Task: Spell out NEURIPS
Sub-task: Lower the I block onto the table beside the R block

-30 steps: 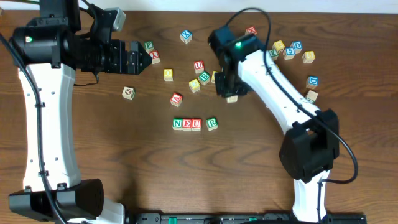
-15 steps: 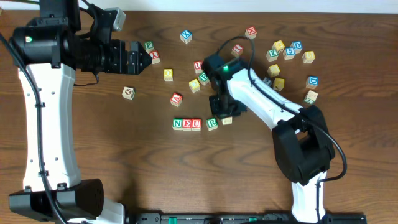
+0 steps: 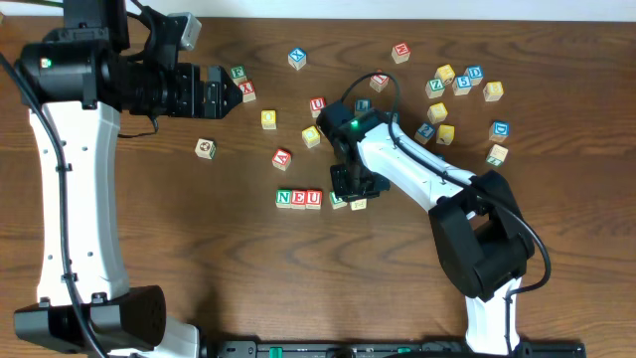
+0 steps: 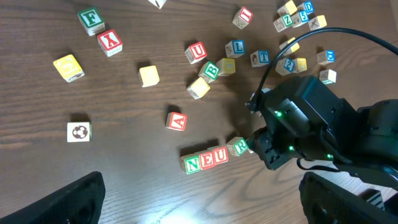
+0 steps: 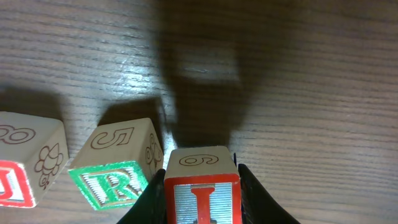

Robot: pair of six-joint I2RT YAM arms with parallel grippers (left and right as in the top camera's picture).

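The cubes N (image 3: 283, 198), E (image 3: 298, 198) and U (image 3: 313, 198) stand in a row. The green R cube (image 3: 338, 201) sits just right of them, with a small gap and slightly turned. My right gripper (image 3: 355, 195) is shut on the red I cube (image 5: 202, 193) and holds it low, right beside the R cube (image 5: 115, 171). In the overhead view the I cube (image 3: 359, 204) shows at the gripper's lower edge. My left gripper (image 3: 224, 92) hovers open and empty at the upper left. I cannot pick out a P cube.
Loose cubes lie behind the row: a red A (image 3: 282, 158), a red U (image 3: 317, 103), a yellow one (image 3: 268, 118), a blue X (image 3: 297, 58), a ball-picture cube (image 3: 205, 148) and a cluster at the right (image 3: 462, 80).
My right gripper has moved down and left with the I cube, from near the loose cubes to just right of the R. The left arm has not moved.
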